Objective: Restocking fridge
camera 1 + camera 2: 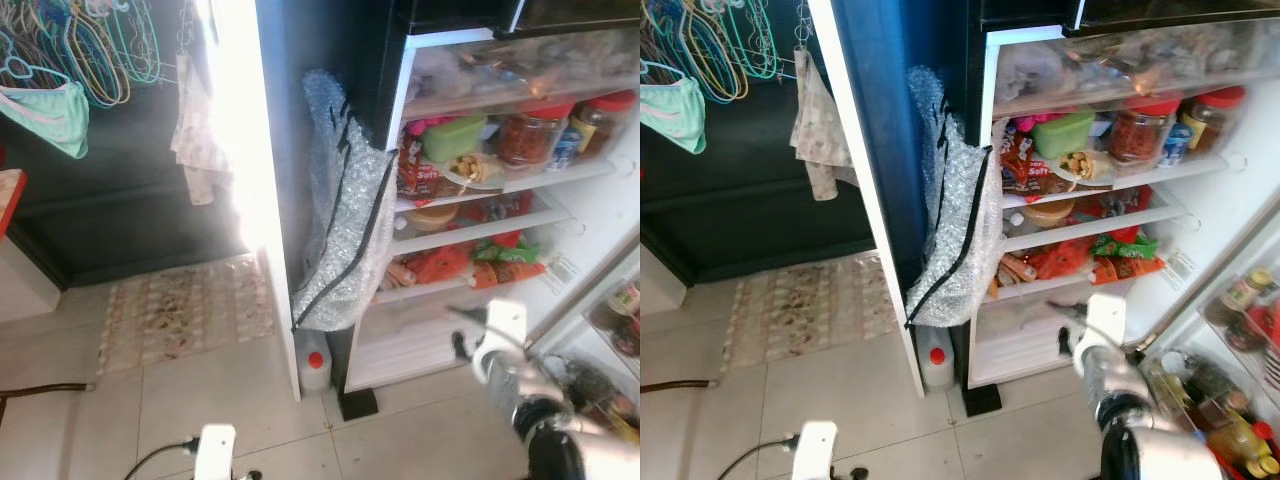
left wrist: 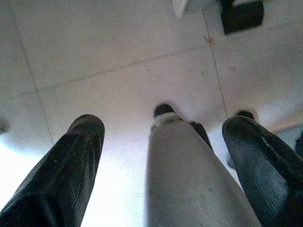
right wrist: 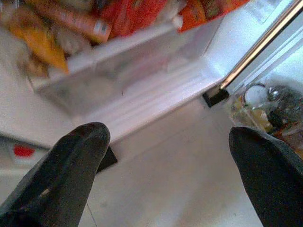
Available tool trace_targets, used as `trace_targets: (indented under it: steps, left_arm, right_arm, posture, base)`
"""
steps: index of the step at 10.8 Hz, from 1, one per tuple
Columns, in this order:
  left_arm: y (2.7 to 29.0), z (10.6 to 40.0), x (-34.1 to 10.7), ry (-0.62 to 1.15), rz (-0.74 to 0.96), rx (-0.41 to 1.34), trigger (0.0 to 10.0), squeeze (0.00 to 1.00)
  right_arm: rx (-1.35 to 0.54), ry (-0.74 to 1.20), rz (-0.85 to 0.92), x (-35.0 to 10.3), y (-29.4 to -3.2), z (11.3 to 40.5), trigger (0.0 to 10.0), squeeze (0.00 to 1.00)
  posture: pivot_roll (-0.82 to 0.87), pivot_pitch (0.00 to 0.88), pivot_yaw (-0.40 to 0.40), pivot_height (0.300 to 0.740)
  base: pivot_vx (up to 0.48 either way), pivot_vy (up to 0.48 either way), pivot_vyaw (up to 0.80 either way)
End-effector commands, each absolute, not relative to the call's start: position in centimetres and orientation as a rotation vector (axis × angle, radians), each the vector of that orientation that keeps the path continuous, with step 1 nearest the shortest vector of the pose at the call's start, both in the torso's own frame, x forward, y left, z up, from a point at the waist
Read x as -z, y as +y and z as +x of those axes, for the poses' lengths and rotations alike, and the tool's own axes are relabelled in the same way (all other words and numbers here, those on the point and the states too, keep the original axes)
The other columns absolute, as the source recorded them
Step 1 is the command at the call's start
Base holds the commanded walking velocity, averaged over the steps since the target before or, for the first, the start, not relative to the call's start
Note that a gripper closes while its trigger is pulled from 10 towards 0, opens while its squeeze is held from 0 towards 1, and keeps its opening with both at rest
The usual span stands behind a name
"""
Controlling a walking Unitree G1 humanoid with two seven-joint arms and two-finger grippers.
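Right wrist view: blurred fridge (image 3: 142,90) shelves.

The open fridge (image 1: 440,340) stands on the right with jars (image 1: 528,135) on its upper shelf; a mat (image 1: 185,310) lies on the floor to the left.

Hangers (image 1: 90,50) at 10 o'clock, rag (image 1: 195,130) beside them, floor mat (image 1: 185,310) below, white jug (image 1: 315,365) at centre.
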State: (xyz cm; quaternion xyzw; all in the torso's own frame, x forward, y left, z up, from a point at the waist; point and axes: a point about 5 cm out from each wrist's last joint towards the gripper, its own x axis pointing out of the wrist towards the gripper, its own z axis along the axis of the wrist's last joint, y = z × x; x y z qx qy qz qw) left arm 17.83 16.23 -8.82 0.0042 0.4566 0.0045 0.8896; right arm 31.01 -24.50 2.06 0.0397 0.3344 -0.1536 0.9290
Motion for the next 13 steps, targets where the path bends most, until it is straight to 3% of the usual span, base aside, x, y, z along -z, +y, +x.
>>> trace_targets:
  steps: [1,2,5,8,10,13]
  left_arm:
    - [16.5,17.6,8.7,0.895,0.020,-0.043,10.0,0.00]
    - [16.7,17.6,8.6,0.863,0.023,-0.056,10.0,0.00]
    - [18.9,22.9,3.1,0.358,0.068,-0.104,10.0,0.00]
    - [19.5,23.9,-0.9,0.042,0.113,-0.156,10.0,0.00]
    - [19.2,23.0,-2.0,-0.049,0.183,-0.146,10.0,0.00]
    - [18.9,22.0,-1.7,-0.030,0.264,-0.087,10.0,0.00]
  right_arm:
    - [0.334,0.660,0.096,-3.0,-24.7,31.7,10.0,0.00]
    - [0.344,0.651,0.100,-3.3,-24.7,32.0,10.0,0.00]
    - [0.375,0.635,0.125,-4.3,-24.6,32.9,10.0,0.00]
    - [0.411,0.632,0.146,-4.5,-24.6,33.0,10.0,0.00]
    - [0.407,0.632,0.143,-4.5,-24.6,33.0,10.0,0.00]
    - [0.404,0.626,0.132,-4.6,-24.7,33.0,10.0,0.00]
  posture:
    - [-0.10,0.000,0.021,0.740]
    - [-0.09,0.000,0.028,0.740]
    - [-0.09,0.000,0.063,0.740]
    - [-0.08,0.000,0.070,0.740]
    - [-0.07,0.000,0.064,0.740]
    - [-0.06,0.000,0.048,0.740]
  base:
    - [0.000,0.000,0.00]
    - [0.000,0.000,0.00]
    - [0.000,0.000,0.00]
    - [0.000,0.000,0.00]
    - [0.000,0.000,0.00]
    - [0.000,0.000,0.00]
